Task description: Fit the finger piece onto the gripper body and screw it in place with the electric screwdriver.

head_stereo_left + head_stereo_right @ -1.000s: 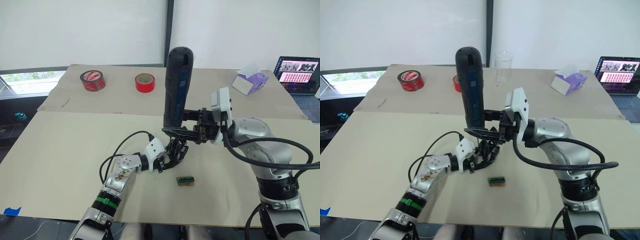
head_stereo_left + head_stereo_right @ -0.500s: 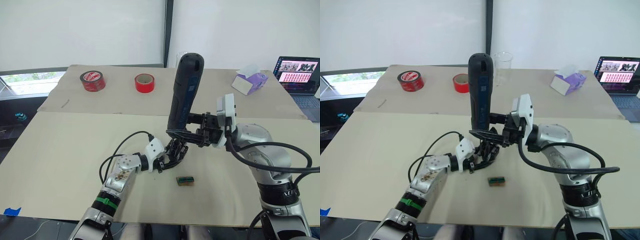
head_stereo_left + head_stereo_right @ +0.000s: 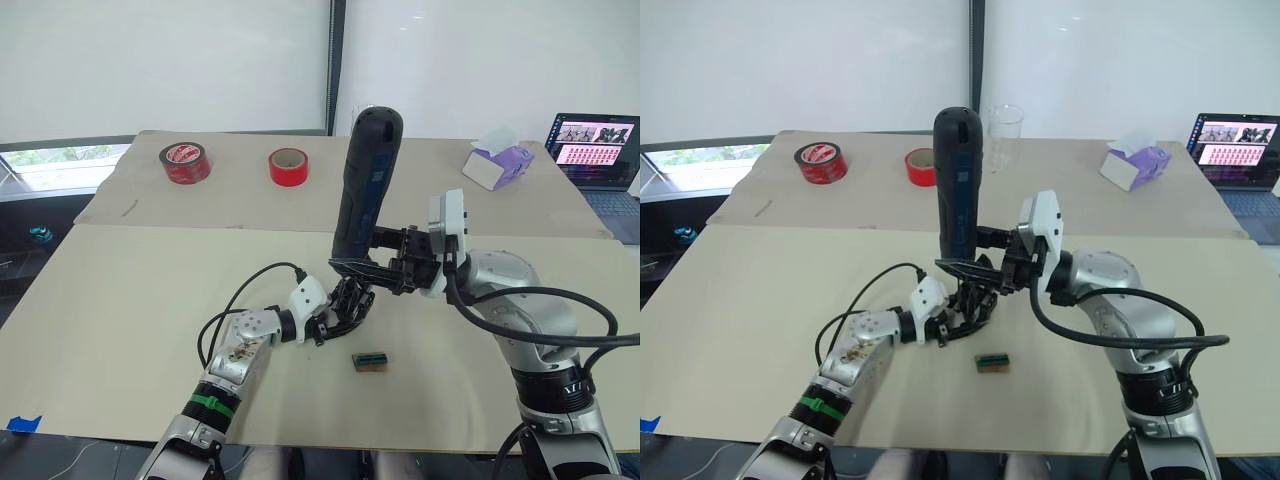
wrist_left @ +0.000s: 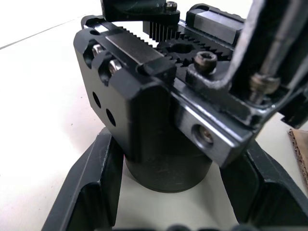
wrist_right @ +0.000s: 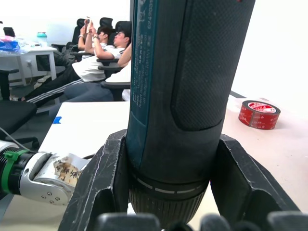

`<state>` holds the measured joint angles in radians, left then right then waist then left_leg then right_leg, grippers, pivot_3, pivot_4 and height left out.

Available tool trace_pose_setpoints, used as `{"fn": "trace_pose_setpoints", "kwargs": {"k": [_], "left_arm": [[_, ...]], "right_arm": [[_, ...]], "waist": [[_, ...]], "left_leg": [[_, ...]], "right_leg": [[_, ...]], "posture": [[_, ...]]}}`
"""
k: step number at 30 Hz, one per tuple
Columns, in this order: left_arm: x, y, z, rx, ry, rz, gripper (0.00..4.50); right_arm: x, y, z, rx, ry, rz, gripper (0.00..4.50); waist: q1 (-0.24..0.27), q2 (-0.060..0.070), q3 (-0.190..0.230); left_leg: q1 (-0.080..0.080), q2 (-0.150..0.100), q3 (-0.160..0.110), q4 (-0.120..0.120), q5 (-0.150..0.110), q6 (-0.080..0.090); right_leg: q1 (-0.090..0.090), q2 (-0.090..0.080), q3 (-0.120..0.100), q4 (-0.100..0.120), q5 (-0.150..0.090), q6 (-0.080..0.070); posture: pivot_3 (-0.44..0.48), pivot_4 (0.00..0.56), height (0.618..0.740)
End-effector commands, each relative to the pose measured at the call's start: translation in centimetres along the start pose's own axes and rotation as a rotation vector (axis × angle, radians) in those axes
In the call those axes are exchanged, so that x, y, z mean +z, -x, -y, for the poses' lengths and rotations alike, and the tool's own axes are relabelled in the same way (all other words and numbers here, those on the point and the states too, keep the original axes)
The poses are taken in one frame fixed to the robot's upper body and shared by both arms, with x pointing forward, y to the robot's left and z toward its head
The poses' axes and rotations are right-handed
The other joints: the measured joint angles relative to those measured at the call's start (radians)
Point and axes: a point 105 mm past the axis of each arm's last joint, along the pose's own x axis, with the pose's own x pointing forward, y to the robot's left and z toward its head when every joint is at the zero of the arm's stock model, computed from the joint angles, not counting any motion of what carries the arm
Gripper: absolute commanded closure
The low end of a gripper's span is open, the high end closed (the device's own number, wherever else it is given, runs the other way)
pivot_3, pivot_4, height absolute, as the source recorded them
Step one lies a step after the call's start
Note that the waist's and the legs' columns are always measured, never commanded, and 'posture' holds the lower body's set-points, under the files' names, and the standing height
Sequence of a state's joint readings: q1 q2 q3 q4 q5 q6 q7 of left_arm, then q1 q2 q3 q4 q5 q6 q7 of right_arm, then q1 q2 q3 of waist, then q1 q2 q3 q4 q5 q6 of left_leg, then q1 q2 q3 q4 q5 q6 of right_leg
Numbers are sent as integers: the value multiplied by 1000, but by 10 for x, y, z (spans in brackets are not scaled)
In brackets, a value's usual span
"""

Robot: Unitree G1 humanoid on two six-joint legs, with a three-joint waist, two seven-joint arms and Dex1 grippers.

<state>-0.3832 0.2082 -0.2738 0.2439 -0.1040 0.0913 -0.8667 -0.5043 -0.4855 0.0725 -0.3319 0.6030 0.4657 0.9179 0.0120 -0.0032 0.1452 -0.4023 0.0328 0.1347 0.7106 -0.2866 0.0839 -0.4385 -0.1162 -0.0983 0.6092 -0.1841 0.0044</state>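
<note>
The gripper body (image 3: 350, 298) stands on the table, its round base (image 4: 168, 168) clamped between my left gripper's (image 3: 338, 318) two black fingers (image 4: 91, 187). Its toothed racks and gear (image 4: 178, 45) face up. I cannot tell the finger piece apart from the black parts on top of the body. My right gripper (image 3: 350, 265) is shut on the electric screwdriver (image 3: 365, 180), gripping it low on its barrel (image 5: 187, 96). The tool stands nearly upright with its rounded end up, and its lower end is just above the gripper body.
A small green-brown block (image 3: 371, 360) lies just in front of the gripper body. Two red tape rolls (image 3: 186, 161) (image 3: 290, 165), a clear cup (image 3: 1005, 135), a tissue box (image 3: 498, 165) and a laptop (image 3: 598, 150) sit along the far side of the table (image 3: 120, 300).
The screwdriver's top swung to the right from a left-leaning stance, then eased back slightly. My right arm shifted with it. The left gripper and the gripper body stayed put.
</note>
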Motion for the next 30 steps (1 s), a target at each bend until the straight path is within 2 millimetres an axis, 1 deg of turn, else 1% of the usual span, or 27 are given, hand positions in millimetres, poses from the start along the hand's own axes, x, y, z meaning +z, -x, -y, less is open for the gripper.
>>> {"fn": "trace_pose_setpoints", "kwargs": {"k": [1,4,10,18,25,30], "left_arm": [[-27,3,10,-29,76,-87,2153],[-27,3,9,-28,77,-87,2153],[-26,3,9,-25,79,-83,2153],[-24,4,8,-23,72,-76,2153],[-13,3,7,-35,39,-52,2153],[-9,2,7,-38,31,-46,2153]], "right_arm": [[-35,-1,-2,-14,-76,-126,2566],[-41,-2,-3,-15,-80,-148,2566],[-50,-1,-5,-7,-52,-182,2566],[-39,8,5,-32,-6,-183,2566],[-28,12,12,-36,21,-182,2566],[-25,11,12,-36,11,-166,2566]], "waist": [[0,0,-1],[0,-1,-4],[0,-2,-12],[0,-3,-17],[0,-3,-17],[0,-3,-16]], "left_leg": [[0,0,0,0,0,0],[3,0,0,-1,0,0],[4,0,0,-1,-1,-1],[4,0,-1,-2,-1,-1],[4,0,0,-3,-1,-1],[3,0,0,-5,-1,-1]], "right_leg": [[0,0,0,0,0,0],[0,0,0,-1,-2,0],[0,-1,0,-1,-3,0],[0,-5,0,-2,-4,-2],[0,-5,0,-2,-5,-3],[0,-5,0,-3,-4,-3]], "posture": [[0,150,740],[0,150,740],[0,150,740],[0,150,740],[0,150,740],[0,150,740]]}}
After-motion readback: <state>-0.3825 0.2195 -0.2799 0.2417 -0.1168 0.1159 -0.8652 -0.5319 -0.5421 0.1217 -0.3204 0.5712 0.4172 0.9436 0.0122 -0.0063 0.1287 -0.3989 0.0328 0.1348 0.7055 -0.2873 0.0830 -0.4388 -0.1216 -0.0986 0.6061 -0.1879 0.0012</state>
